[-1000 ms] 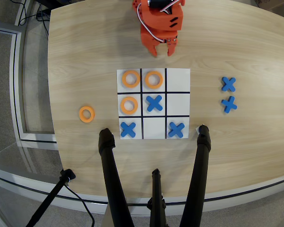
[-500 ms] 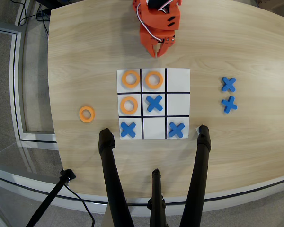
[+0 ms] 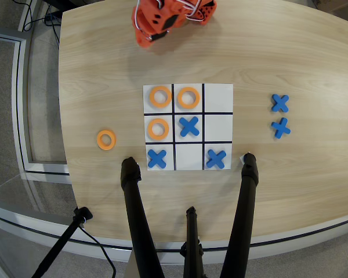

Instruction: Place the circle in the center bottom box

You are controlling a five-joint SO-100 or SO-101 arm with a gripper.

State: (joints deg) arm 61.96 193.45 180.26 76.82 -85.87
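While the orange gripper [image 3: 144,39] is seen at upper centre, its jaw state cannot be told; the loose orange ring [image 3: 106,139] lies left of the grid sheet [image 3: 218,97], whose center bottom box [image 3: 189,157] is bare.

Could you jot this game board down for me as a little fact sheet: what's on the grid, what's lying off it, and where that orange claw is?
surface: pale wooden table
board: white paper sheet with a black-lined three-by-three grid
flat orange rings on board: three, in top-left, top-middle and middle-left cells
blue X-shaped pieces on board: three, in centre, bottom-left and bottom-right cells
empty cells: top-right, middle-right, bottom-middle
loose orange ring: on table left of board
spare blue X pieces: two, right of board
claw: orange, at top edge, holding nothing
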